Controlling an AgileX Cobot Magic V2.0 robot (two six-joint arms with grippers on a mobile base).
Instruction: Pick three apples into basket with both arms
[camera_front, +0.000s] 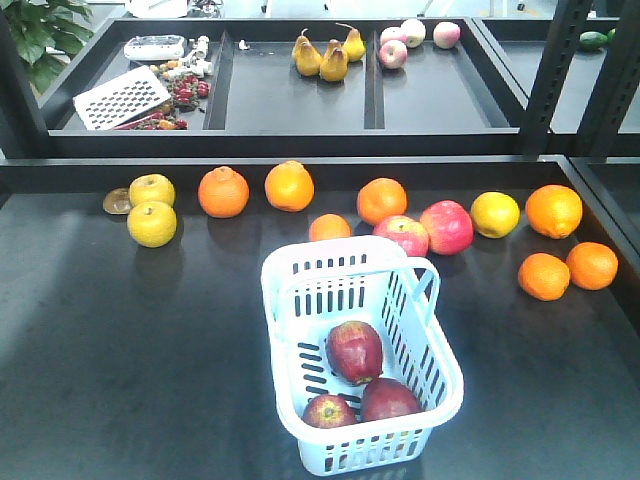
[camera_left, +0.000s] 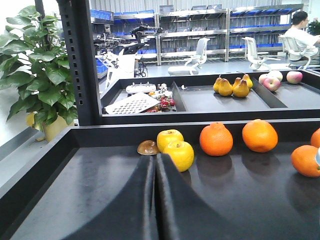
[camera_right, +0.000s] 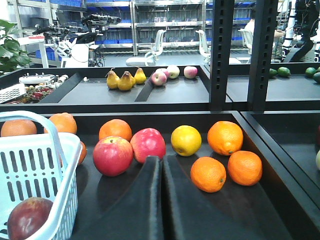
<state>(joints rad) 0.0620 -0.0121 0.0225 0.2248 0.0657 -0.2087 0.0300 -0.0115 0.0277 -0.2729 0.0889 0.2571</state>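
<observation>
Front view: your basket (camera_front: 300, 300) holds all three apples (camera_front: 355, 350). Left gripper (camera_left: 156, 200) and right gripper (camera_right: 162, 200) are both clenched, empty; apples sit left of the right one.

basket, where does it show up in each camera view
Front view: the basket sits low in the centre, three dark apples inside.
Left wrist view: only a sliver of its rim at the right edge.
Right wrist view: lower left corner, one apple visible.
Shared landmark: the four pears on the far shelf.
</observation>
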